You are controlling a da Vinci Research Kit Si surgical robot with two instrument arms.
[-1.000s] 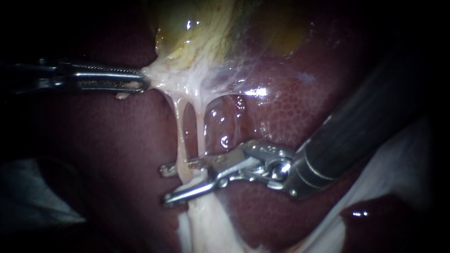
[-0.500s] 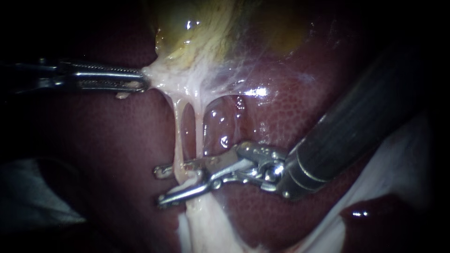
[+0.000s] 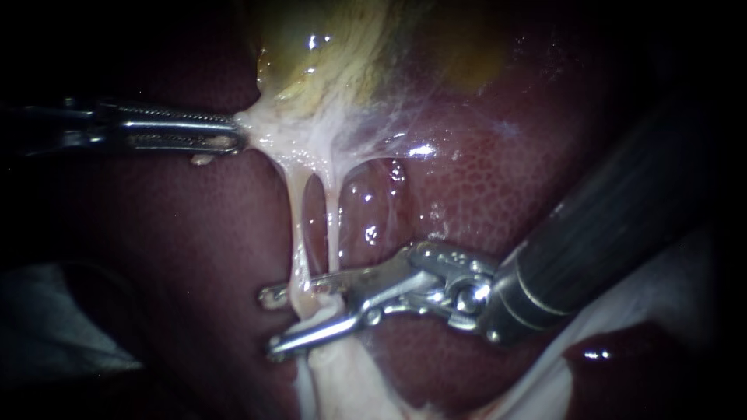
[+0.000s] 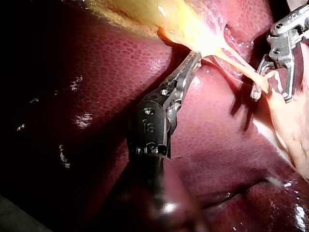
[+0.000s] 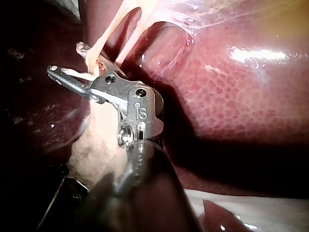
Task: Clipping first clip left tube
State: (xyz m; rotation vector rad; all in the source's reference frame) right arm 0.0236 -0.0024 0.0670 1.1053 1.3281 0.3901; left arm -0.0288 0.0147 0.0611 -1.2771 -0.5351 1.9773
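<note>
Right tool (image 3: 268,320) dipped lower — left tube (image 3: 296,233) between open jaws

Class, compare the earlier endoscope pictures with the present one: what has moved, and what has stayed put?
The right instrument edged slightly further across the left tube, then drew back and sank lower along it; its jaws stay open astride it. The left instrument has not shifted, still shut on pale tissue at the gallbladder's edge.
</note>
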